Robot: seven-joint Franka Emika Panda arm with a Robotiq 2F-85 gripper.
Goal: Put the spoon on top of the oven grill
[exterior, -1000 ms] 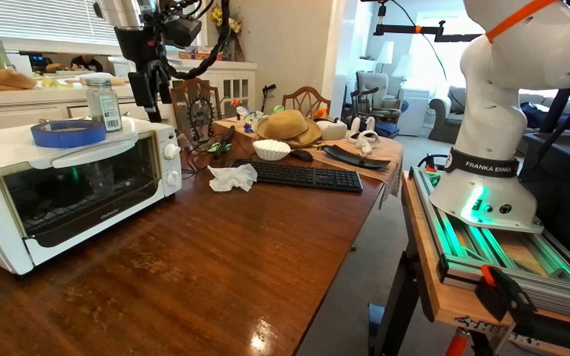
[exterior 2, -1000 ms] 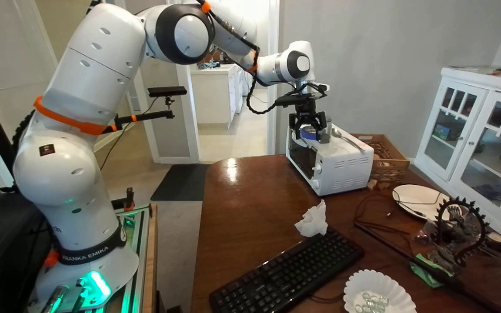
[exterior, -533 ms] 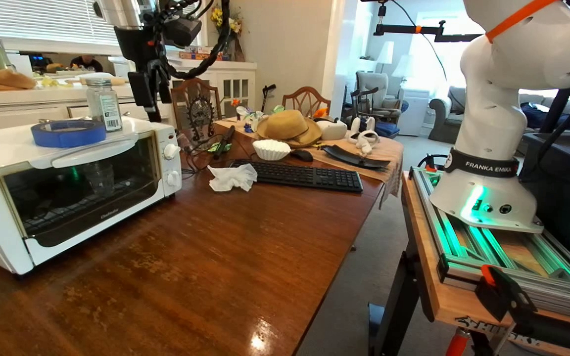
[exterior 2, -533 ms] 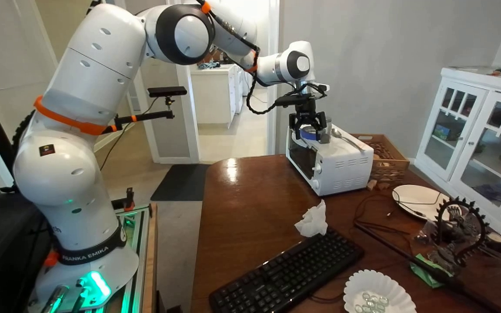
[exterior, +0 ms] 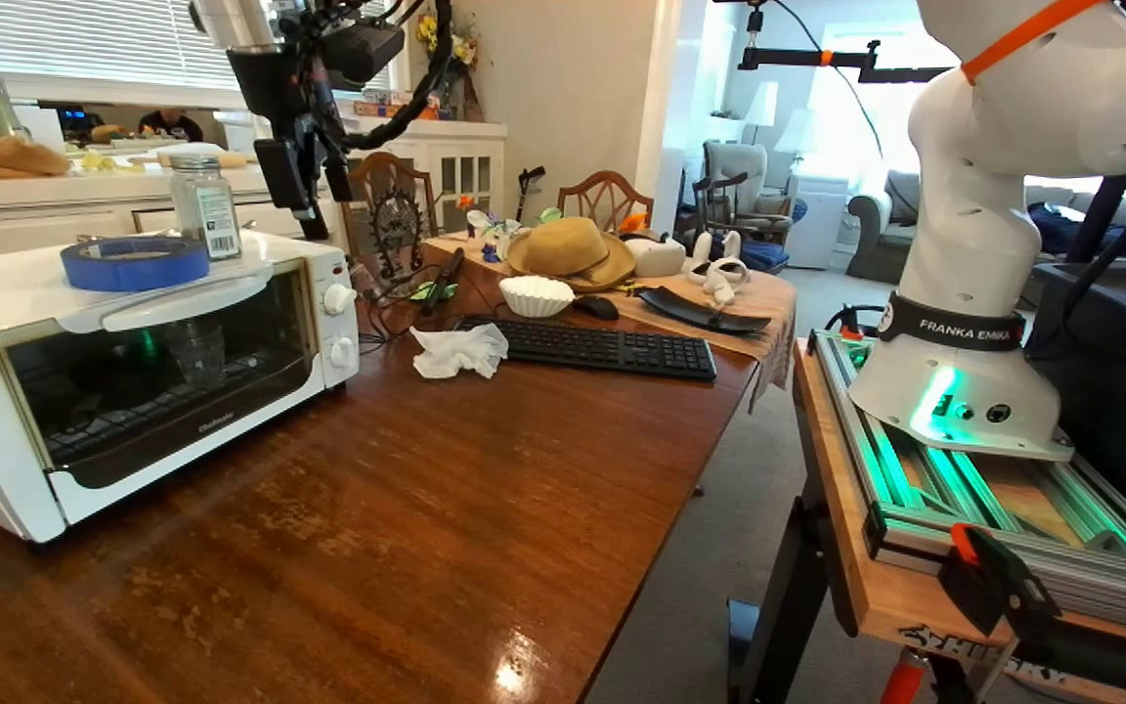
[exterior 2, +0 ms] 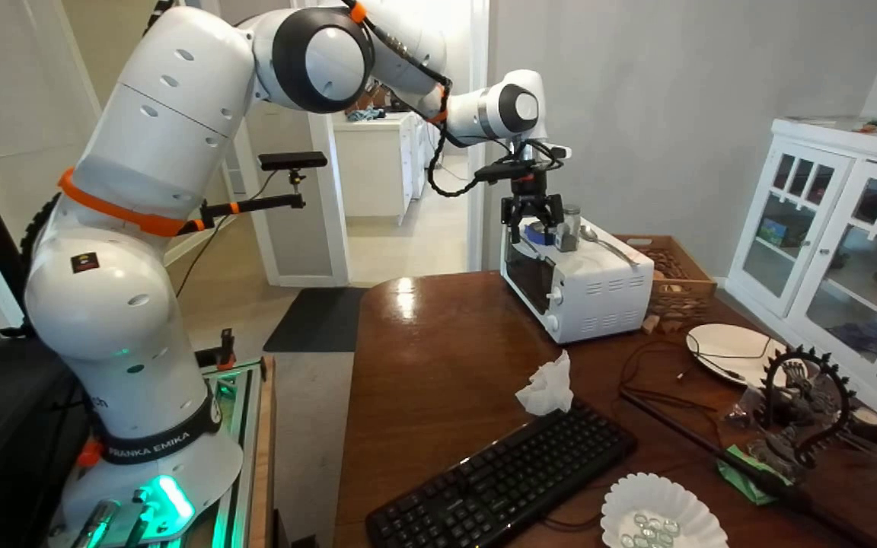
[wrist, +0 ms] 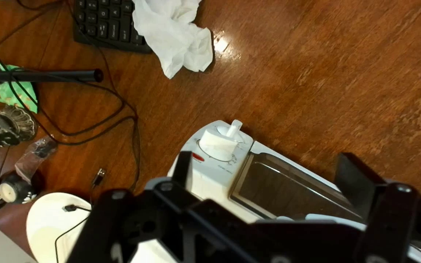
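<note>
Black fingers (wrist: pixel 356 186) of my hand (wrist: pixel 269 175) stand wide apart, released, pointing down near the control end of the oven grill (exterior 2: pixel 606 301). Between them my wrist view takes in its white panel, with two pale knobs, a small red mark and part of the dark glass door. It is a white, boxy thing, rounded at the corners, with rows of vents cut in one side and a white handle bar bowed along the top of the door; wire racking shows dimly behind the glass. On its roof, toward the front, lies a flat roll of blue tape (exterior: pixel 133 276), with a labelled glass jar (exterior: pixel 206 210) upright just beside it. The spoon (exterior 2: pixel 607 245) rests up there too: in an exterior view I see it silvery and shiny, its bowl near the jar, its slim handle slanting toward the edge above the vents. Whether bowl and jar touch I cannot tell. Just past the oven grill stands a brown wicker basket (exterior 2: pixel 690 288). Farther off on the glossy, worn brown tabletop (exterior: pixel 407 508), a crumpled white tissue (exterior: pixel 460 350) sits at the end of a black keyboard (exterior: pixel 612 352)
</note>
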